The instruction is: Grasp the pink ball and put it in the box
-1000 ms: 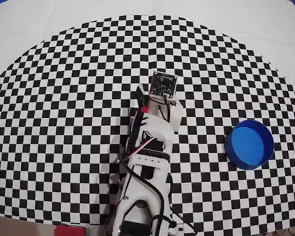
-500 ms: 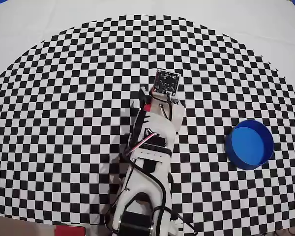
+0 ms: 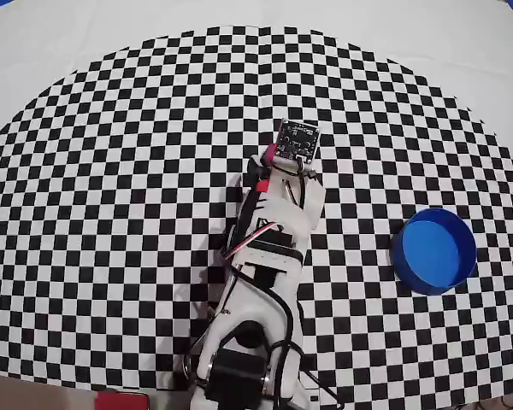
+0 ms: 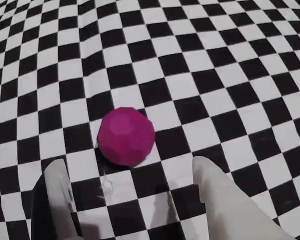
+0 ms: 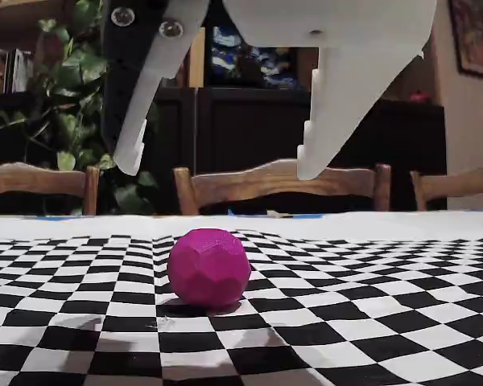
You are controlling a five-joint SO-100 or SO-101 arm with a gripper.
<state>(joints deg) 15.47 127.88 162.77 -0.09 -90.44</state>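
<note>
Pink ball [image 4: 126,136] on the checkered mat [image 3: 111,171], free under a wide-open, empty gripper [image 5: 221,169].

Overhead: hidden almost wholly beneath the arm near the mat's middle, only a pink sliver at the wrist; blue box [image 3: 434,250] well apart toward the mat's right edge, empty. Wrist: sits on the squares just ahead of the two white fingers [image 4: 225,200], between their lines and touching neither; faceted, matte surface, so probably grippy rather than slick. Fixed: rests on the mat below the spread fingers, clear air between tips and ball. Looks small and light, likely somewhat soft or hollow; round, so apt to roll if nudged off-centre. Best taken across its widest girth, one finger either side, closing gently.
</note>
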